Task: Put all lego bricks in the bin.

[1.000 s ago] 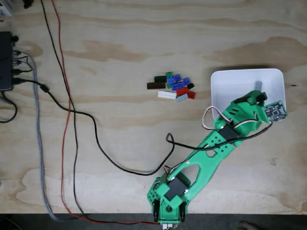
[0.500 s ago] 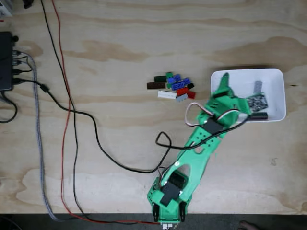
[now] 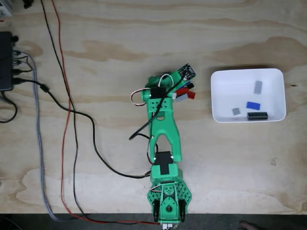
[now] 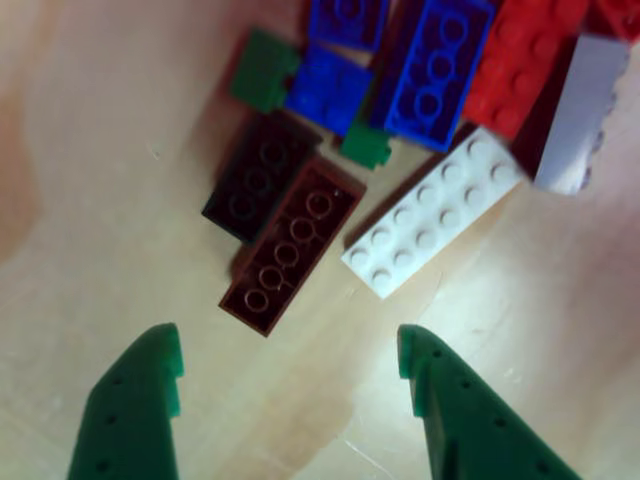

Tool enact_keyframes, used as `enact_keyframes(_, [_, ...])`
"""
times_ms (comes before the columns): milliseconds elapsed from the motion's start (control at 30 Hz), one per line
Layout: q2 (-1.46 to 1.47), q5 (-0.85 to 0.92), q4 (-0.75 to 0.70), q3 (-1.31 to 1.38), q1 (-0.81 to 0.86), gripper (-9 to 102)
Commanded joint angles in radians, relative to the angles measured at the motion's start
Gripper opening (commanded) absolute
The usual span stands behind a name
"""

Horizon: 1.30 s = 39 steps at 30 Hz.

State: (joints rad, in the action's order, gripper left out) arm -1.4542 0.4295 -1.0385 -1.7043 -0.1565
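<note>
Your gripper (image 4: 290, 365) is gaping wide, holding nothing, hovering with the brown brick (image 4: 292, 245) at its twelve o'clock.

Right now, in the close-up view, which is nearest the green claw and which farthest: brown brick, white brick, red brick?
From the gripper:
1. Brown brick, just ahead, slightly left.
2. White brick, ahead to the right; close to the brown one's distance.
3. Red brick, far upper right.

Glossy plastic lego bricks (image 4: 300, 240) are lying on a matt, grained plywood worktop (image 3: 120, 38); the white bin (image 3: 225, 86) is looking smooth plastic.
</note>
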Motion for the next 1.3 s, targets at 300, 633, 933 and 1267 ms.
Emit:
enact_keyframes(300, [0.164, -0.275, 0.017, 0.253, -0.051, 21])
enact_keyframes(633, [0.23, -0.236, 0.08, 0.213, -0.003, 16])
enact_keyframes(933, [0.077, -0.218, 0.069, 0.12, 0.002, 0])
enact_keyframes(1267, [-0.724, 0.172, 0.051, 0.081, 0.5, 0])
